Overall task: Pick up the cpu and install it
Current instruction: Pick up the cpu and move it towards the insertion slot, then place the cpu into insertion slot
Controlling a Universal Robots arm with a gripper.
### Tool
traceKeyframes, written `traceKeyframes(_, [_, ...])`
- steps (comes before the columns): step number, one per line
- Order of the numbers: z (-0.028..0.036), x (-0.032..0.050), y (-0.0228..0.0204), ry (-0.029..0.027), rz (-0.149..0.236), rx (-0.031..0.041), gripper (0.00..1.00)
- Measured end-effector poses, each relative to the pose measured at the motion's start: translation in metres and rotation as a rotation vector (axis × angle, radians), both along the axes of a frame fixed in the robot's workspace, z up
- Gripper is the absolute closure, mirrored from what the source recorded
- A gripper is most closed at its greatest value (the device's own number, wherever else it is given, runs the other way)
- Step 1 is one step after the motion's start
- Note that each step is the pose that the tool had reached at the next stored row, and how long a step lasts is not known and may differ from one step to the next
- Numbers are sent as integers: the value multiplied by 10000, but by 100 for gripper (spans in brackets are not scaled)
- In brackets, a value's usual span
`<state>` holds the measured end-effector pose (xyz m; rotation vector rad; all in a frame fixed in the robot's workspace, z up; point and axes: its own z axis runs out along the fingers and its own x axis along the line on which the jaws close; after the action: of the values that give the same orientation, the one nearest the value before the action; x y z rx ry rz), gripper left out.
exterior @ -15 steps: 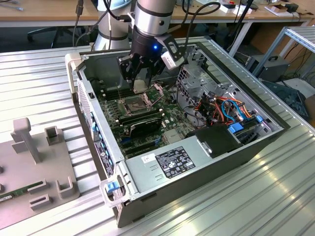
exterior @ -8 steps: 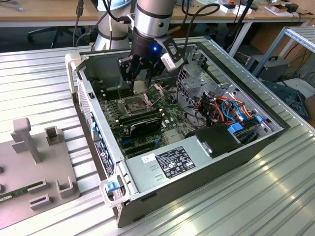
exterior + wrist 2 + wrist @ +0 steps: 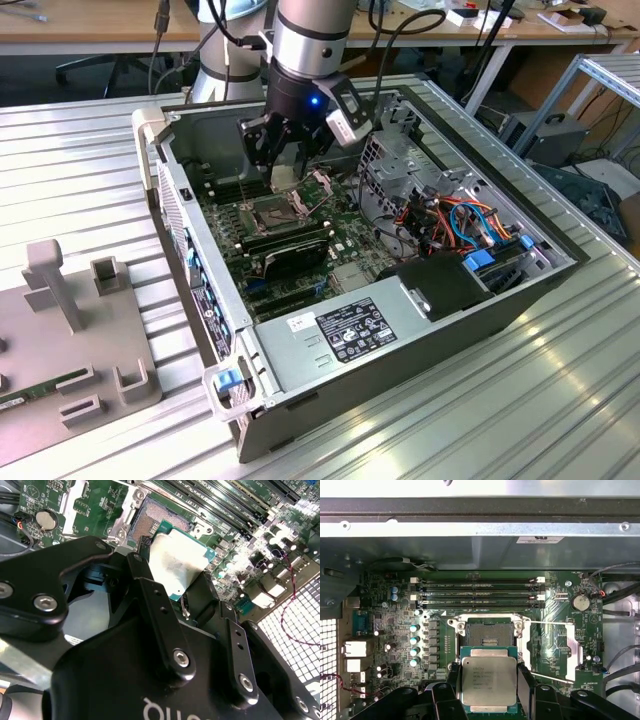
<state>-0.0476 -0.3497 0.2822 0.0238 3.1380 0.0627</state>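
First wrist view: the cpu (image 3: 488, 682) is clamped by two opposite edges in the gripper (image 3: 488, 692), with a black finger (image 3: 524, 682) pressed against each side.
Gripper: closed on the cpu. In the exterior view the gripper (image 3: 284, 172) hangs inside the open computer case (image 3: 420, 385), low over the motherboard.
Socket: the cpu socket (image 3: 487, 636) is bare, and its load plate (image 3: 572, 652) is swung open to one side.
Relation: the socket lies on the cpu's side toward the memory slots (image 3: 477, 586). The chip covers only the socket's near edge, so it looks offset rather than centred.
Facing: the metal lid is up toward the camera and the green underside faces the board.
Axis: the chip is square, with no long axis, and its edges run roughly parallel to the socket frame.
Second wrist view: the cpu (image 3: 177, 562) floats clear above the socket, so I judge it is not seated.
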Motion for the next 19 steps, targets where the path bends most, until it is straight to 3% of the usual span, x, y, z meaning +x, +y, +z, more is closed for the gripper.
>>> traceKeyframes(16, [-19, 0, 0, 1, 0, -3, 45])
traceKeyframes(19, [-19, 0, 0, 2, -259, -3, 45])
